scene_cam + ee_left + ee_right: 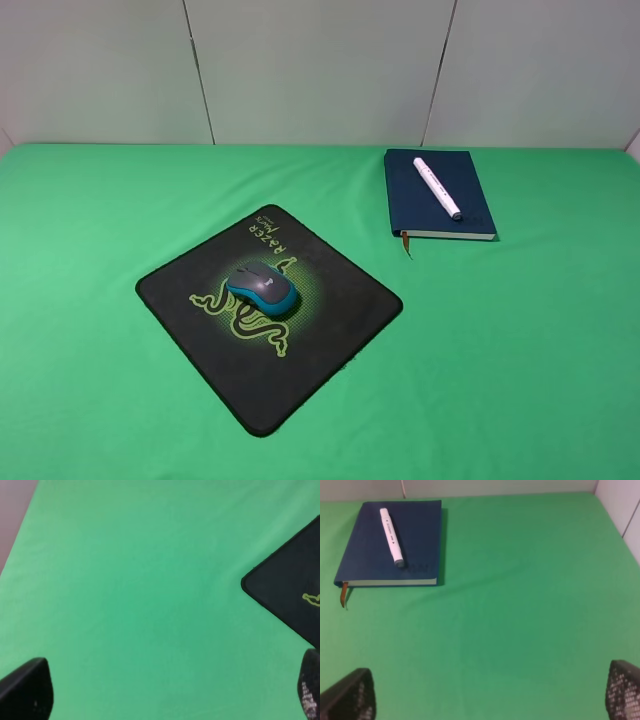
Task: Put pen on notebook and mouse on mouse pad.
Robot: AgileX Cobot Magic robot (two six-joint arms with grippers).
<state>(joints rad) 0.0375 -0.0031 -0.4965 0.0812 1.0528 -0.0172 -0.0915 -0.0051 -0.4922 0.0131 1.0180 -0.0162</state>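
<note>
Both placements read as done. Pen point(437, 187) lies diagonally on the closed notebook point(470, 200), resting on its cover, dark tip toward the page-edge side. Mouse point(264, 287) sits on the pad point(330, 320), over the green logo, well inside the edges. Pad and notebook lie well apart on the green worktop point(520, 360).

Left end effector point(165, 692): fingers wide apart, empty, over bare cloth with only a corner of the pad in its view. Right end effector point(490, 692): spread wide, empty, over bare cloth, near the notebook but clear of it.

Step in hand, as I judge it: finish, arms drawn clear. Next move calls for no grasp, only keeping both arms off the goods.

Containers: none here, nothing to hold contents.
</note>
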